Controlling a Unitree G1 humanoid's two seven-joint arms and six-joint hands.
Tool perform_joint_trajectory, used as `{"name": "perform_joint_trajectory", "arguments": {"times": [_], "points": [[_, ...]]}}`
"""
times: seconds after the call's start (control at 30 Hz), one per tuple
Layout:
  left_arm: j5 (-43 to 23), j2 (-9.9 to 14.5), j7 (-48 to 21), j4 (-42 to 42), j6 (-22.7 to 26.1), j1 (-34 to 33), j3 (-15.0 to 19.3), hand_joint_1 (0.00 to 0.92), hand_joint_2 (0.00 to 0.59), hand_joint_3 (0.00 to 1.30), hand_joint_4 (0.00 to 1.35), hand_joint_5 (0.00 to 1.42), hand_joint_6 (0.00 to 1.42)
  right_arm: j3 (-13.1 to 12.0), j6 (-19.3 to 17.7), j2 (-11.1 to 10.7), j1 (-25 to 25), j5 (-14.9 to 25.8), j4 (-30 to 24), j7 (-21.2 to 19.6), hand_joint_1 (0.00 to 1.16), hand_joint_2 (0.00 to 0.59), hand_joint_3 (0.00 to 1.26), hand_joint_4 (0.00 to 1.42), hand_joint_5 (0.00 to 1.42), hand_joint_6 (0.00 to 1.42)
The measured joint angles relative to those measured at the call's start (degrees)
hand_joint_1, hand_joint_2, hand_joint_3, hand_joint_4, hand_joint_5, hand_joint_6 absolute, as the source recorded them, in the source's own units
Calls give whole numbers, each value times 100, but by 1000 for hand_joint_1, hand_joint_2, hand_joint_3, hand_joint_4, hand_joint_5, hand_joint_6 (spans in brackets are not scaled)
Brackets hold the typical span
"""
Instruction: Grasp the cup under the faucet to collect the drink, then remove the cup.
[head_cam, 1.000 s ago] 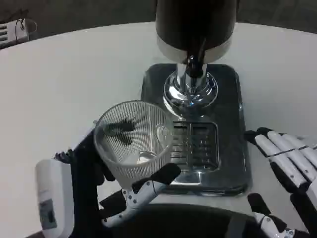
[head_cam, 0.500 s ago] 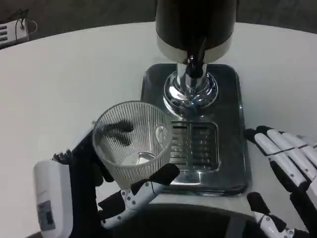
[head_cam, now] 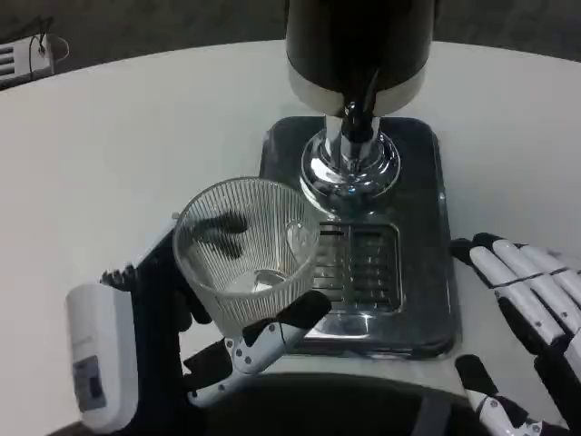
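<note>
The left hand [head_cam: 172, 341] is wrapped around the cup [head_cam: 245, 250], fingers curled on its far side. The right hand [head_cam: 526, 318] rests with fingers extended and apart, holding nothing.

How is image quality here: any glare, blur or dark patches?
Head view: soft overall; bright glare on the chrome dispenser base and the silver drip tray; the ribbed clear plastic cup in the left hand stays readable; the black dispenser body lacks detail; right hand slightly soft.

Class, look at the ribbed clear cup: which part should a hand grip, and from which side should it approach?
Grip the cup around its ribbed side wall, from the robot's left, as the left hand does here. The wall tapers downward and the mouth is open, so wrapped fingers hold it upright; the dispenser blocks the far side.
</note>
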Motion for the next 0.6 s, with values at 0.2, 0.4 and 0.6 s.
{"name": "perform_joint_trajectory", "arguments": {"times": [0.2,0.4,0.6], "points": [[3,2,78,403,-2,-372,103,725,25,1020,1176,1166,1270,-44,20,-4,24,0,-10,37,252,517,127,119,184,235],[50,-9,244,876,81,-790,219,725,25,1020,1176,1166,1270,-155,21,-23,53,9,-7,43,252,517,127,119,184,235],[66,-1,426,1566,158,-1337,204,725,25,1020,1171,1166,1270,-240,18,-39,83,28,27,40,252,517,127,119,184,235]]}}
